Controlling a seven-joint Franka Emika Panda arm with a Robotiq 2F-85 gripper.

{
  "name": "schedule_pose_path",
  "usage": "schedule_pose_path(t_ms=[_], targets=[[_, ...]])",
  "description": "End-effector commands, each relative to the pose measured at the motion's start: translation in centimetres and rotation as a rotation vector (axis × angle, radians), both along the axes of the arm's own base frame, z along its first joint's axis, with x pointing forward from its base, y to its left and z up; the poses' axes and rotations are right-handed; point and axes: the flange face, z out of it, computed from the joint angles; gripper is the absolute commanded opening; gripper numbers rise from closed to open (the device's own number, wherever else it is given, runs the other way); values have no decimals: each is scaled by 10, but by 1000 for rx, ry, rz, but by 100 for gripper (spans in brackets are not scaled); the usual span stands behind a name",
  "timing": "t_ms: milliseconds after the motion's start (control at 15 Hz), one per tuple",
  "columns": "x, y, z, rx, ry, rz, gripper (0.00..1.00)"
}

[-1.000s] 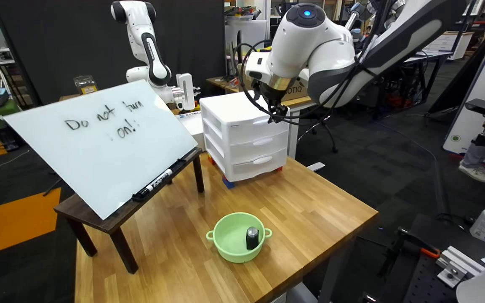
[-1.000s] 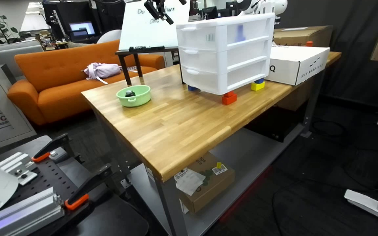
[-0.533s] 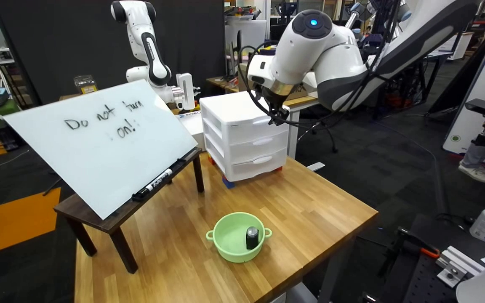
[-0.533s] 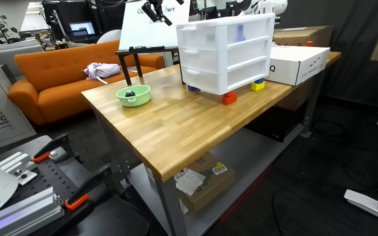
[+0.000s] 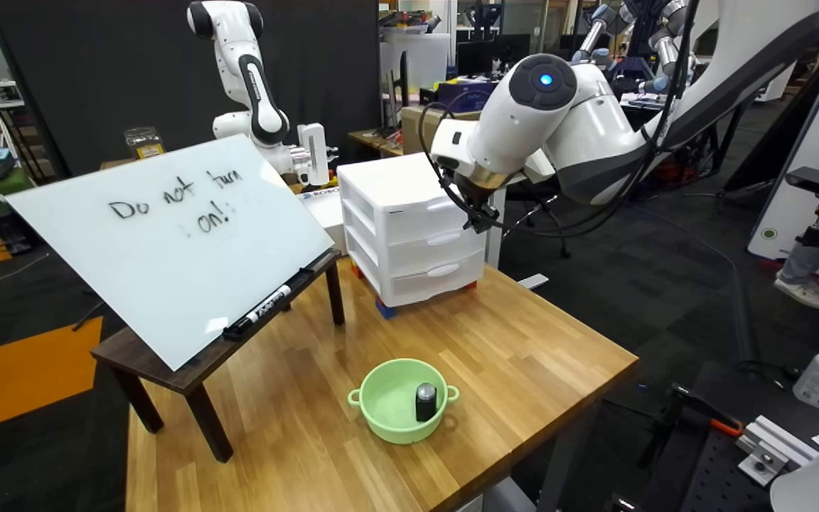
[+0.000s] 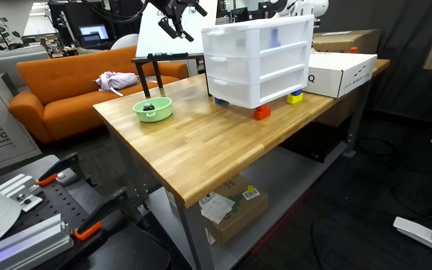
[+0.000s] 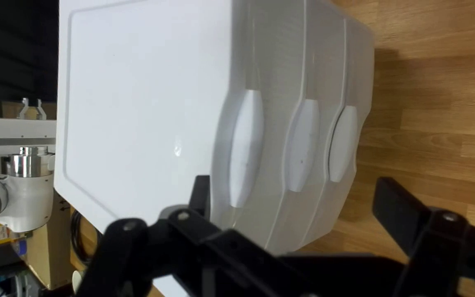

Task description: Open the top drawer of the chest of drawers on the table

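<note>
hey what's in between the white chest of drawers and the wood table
In an exterior view, a blue block, a red stack and a yellow block with a blue piece on top hold the chest of drawers off the table.

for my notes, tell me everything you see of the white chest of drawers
The boxy white chest of drawers looks plastic, with a flat top and three translucent, white-handled drawers, all shut. It stands upright on small red, blue and yellow blocks on the light wood-plank table. The open black gripper hangs near its front, apart.
</note>
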Motion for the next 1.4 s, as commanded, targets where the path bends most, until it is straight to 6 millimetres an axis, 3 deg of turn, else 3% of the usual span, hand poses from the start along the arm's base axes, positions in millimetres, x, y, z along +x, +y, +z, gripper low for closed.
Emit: schedule_pose_path(t_ms=[0, 667, 1333], targets=[[1, -8, -11, 8, -1, -17, 100], [0, -6, -15, 14, 18, -31, 100], [13, -2, 5, 33, -61, -64, 100]])
